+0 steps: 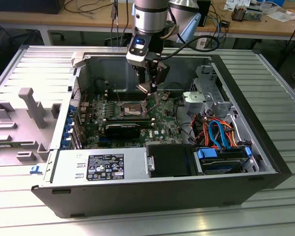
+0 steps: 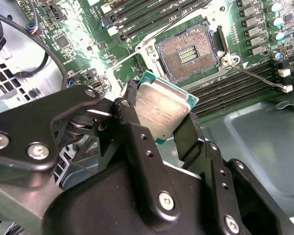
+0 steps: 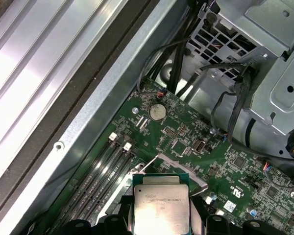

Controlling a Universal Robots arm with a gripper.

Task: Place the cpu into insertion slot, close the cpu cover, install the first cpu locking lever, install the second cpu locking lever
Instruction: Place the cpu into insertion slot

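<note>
My gripper is shut on the cpu, a flat square chip with a silvery top and a green edge, clamped between the two black fingers. It hangs tilted above the board, a short way from the insertion slot, which lies uncovered with its tan-gold centre showing. Two thin wire levers stand swung away from the socket. In the first wrist view the cpu sits in the gripper, with a silvery frame that may be the cpu cover beyond it. In the exterior view the gripper hovers just right of the insertion slot.
Long black memory slots run beside the socket. The open case walls in the board. A power supply sits at the front. A drive cage with blue and orange cables is at the exterior view's right. A grey plastic shroud lies outside.
</note>
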